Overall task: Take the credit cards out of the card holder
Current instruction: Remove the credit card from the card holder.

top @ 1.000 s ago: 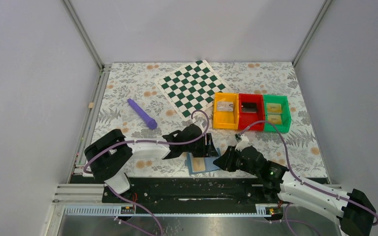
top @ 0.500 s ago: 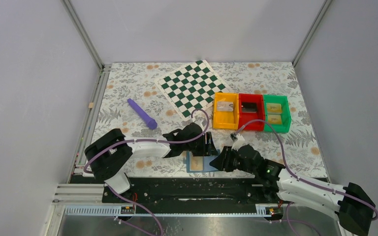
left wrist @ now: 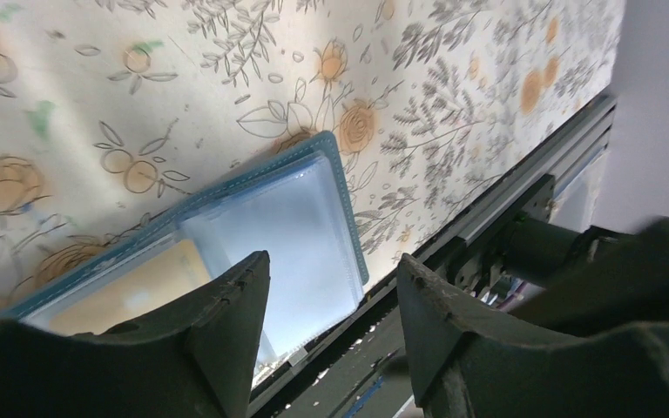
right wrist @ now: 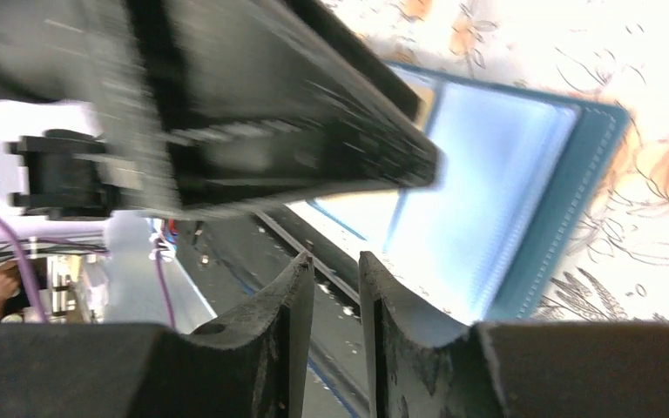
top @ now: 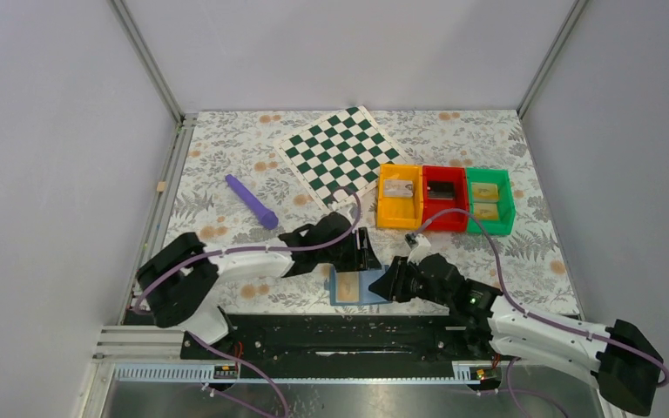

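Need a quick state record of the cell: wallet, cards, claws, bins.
card holder: blue, lying open and flat
in holder: one yellow-gold card showing in a clear pocket
left claw: open, empty, over holder
right claw: narrowly open, empty, at holder's edge
green bin: two yellow-gold cards
orange bin: one greyish card
red bin: dark item, unclear

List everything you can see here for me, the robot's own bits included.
Card holder: one, blue, open, near table edge between the arms.
Credit cards: three, yellow-gold; one in the card holder, two in the green bin.
Bins: three in a row, right of centre: orange, red, green.
Chequered board: one, green-white, far centre.
Stick: one, purple, left.
Tablecloth: one, floral.
Left arm: black-white, jaws open over the card holder.
Right arm: black-white, jaws narrowly apart at the holder's right edge.
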